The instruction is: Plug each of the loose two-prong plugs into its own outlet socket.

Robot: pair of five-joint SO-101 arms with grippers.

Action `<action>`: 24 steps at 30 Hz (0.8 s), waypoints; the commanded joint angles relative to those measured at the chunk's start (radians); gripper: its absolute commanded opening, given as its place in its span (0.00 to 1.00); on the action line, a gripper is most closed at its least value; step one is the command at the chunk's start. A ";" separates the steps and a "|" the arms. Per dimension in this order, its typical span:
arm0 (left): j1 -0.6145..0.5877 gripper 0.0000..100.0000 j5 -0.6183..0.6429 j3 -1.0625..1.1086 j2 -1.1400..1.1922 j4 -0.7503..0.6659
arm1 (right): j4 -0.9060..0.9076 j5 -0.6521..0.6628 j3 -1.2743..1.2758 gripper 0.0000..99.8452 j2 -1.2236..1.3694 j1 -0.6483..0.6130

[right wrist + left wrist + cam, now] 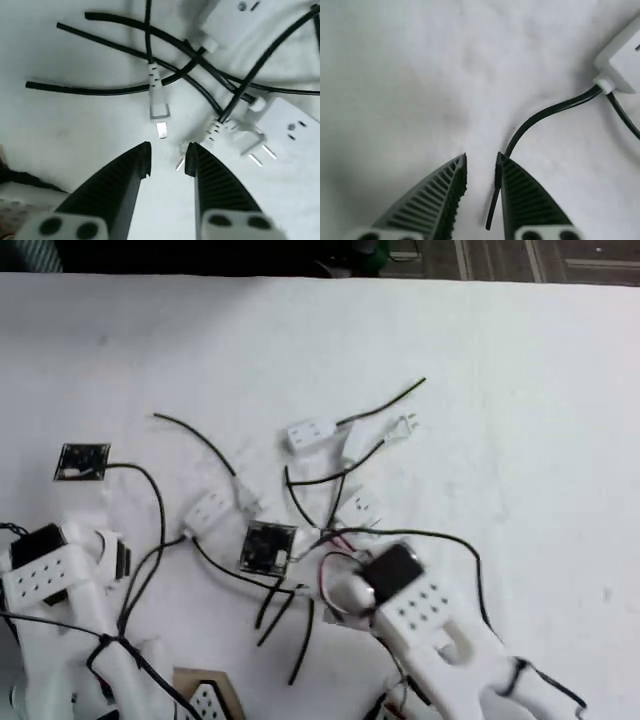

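Open room: the bench (520, 360) is bare along its far edge and right side.
Centre: cords (318, 480) tangle among the sockets (310, 433).
Right claw (167, 152): crossed cords and plugs (159, 107) just ahead.
Left claw (481, 162): bare bench ahead; one cord (540, 117) lies along a finger.

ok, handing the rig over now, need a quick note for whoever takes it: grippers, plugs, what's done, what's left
Left gripper: open, empty, low over the table, a black cable by one finger.
Right gripper: open, empty, pointed at a loose plug; a second plug lies beside a socket, prongs bare.
By the far socket another plug lies loose.
Done: nothing seated that I can see. Left: every plug into its socket.
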 commanded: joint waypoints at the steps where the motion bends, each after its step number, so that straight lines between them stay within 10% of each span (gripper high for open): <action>1: -0.008 0.11 0.021 0.012 -0.030 -0.035 | -0.033 0.046 -0.048 0.13 0.133 -0.041; 24: -0.005 0.11 0.025 0.057 -0.030 -0.103 | -0.239 0.084 -0.048 0.13 0.426 -0.156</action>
